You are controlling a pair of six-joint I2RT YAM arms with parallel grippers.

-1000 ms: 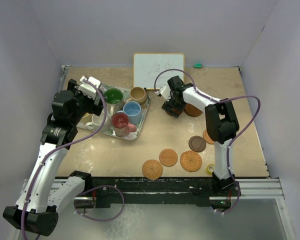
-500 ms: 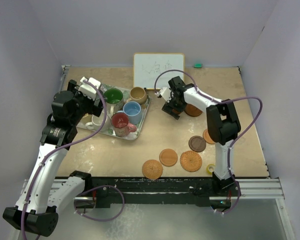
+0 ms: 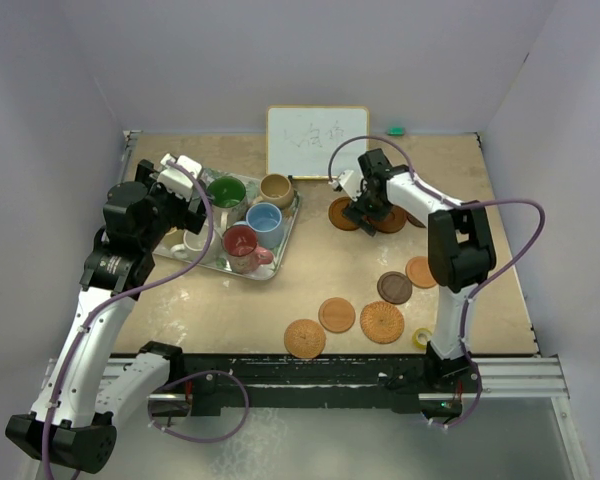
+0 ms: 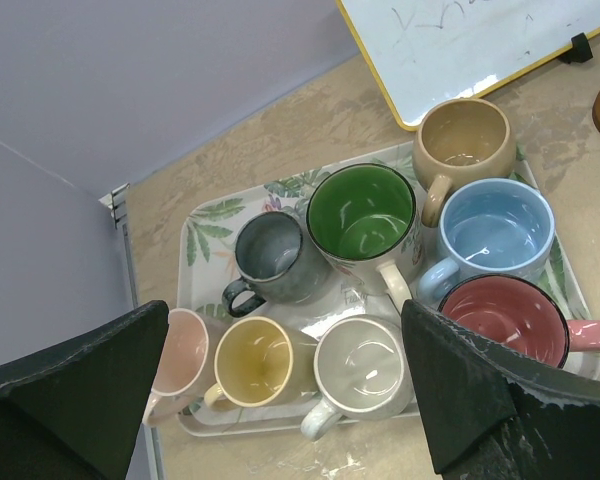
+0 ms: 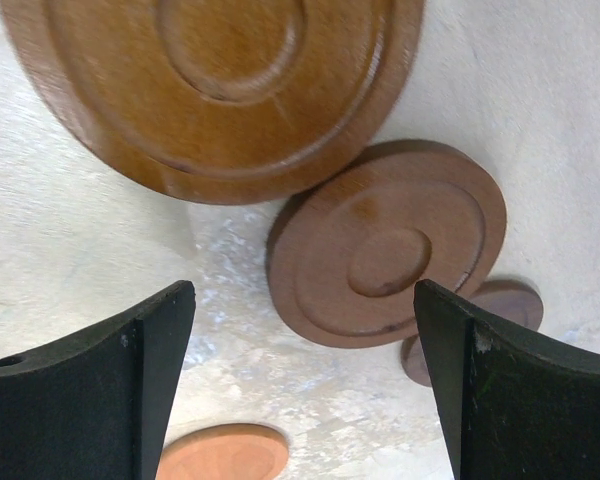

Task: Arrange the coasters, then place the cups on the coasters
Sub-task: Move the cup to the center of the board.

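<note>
Several cups stand on a leaf-patterned tray (image 4: 212, 215): grey (image 4: 275, 260), green (image 4: 362, 212), tan (image 4: 463, 137), blue (image 4: 500, 228), red (image 4: 505, 318), white (image 4: 365, 365), yellow (image 4: 260, 362) and pink (image 4: 180, 350). My left gripper (image 4: 280, 420) (image 3: 185, 185) hangs open above the tray's left side, holding nothing. My right gripper (image 3: 368, 208) (image 5: 305, 400) is open and empty just above two brown ringed coasters (image 3: 342, 213) (image 3: 392, 222) near the table's back middle. The right wrist view shows a large brown coaster (image 5: 210, 90) and a smaller ringed one (image 5: 390, 245).
More coasters lie at the front right: orange (image 3: 420, 272), dark brown (image 3: 394, 288), orange (image 3: 336, 315), woven (image 3: 381, 322) and woven tan (image 3: 304, 339). A yellow tape roll (image 3: 421, 338) sits by the right arm's base. A whiteboard (image 3: 317, 140) leans at the back.
My right gripper has shifted to the right, still open, and a dark brown coaster now shows on its left. The left arm and the cups have not moved.
</note>
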